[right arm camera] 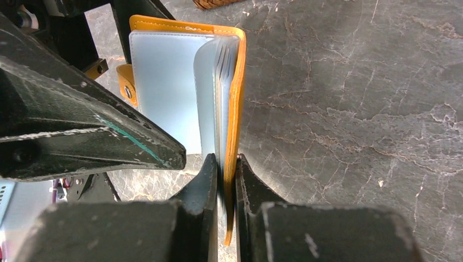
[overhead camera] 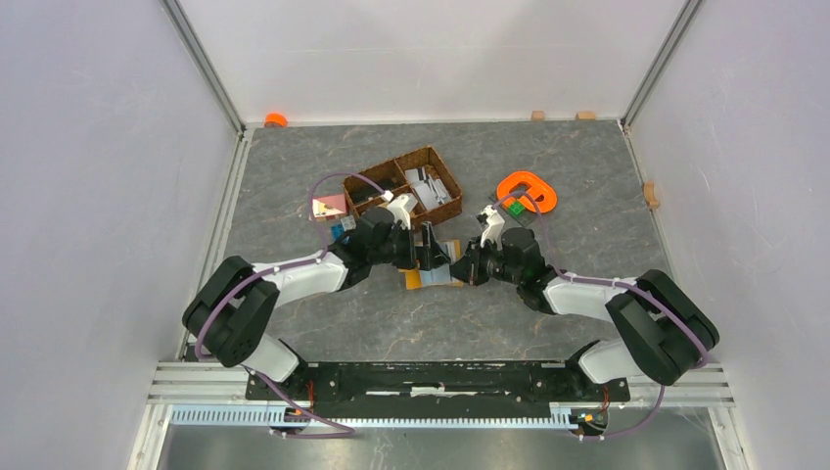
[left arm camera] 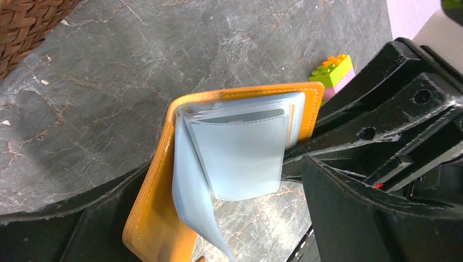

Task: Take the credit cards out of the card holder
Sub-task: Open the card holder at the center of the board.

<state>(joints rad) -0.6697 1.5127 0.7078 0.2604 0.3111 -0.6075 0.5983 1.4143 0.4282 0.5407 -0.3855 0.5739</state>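
Two claws meet over one flat, mustard-orange, leather-like bifold card holder (right arm camera: 169, 82). It is held up, open, by the right claw above the middle of the grey marbled tabletop (overhead camera: 607, 245), just in front of the brown wicker basket (overhead camera: 431, 157) and well apart from the orange plastic ring (overhead camera: 529, 191).

Right claw (right arm camera: 226, 166): clenched. Its two black fingers pinch the edge of the holder's cover on the right arm's side. Some of the fanned pale blue plastic sleeves (left arm camera: 240, 153) are caught in the same pinch.

Left claw (overhead camera: 431, 257): its fingers stand spread on either side of the holder's other half. Whether they press on it or merely bracket it, I cannot tell.

Cards: none seen clear of the holder. The sleeves are cloudy, and whether they are loaded cannot be made out. I judge the extraction not yet begun.

Hazards, as judgements:
- The right claw grips cover and sleeves together. A pull from this grip would likely drag the whole holder along and draw out no card.
- If the left claw is not bearing down, only the right claw anchors the holder, so it could fold shut or twist.
- Thin sleeves under a hard pinch may crease or tear at the stitching.
- The two claws work very close together, so a small misjudged move could bring them into collision.
- A small green and orange toy brick (left arm camera: 332, 70) lies just beyond the holder and could be knocked.
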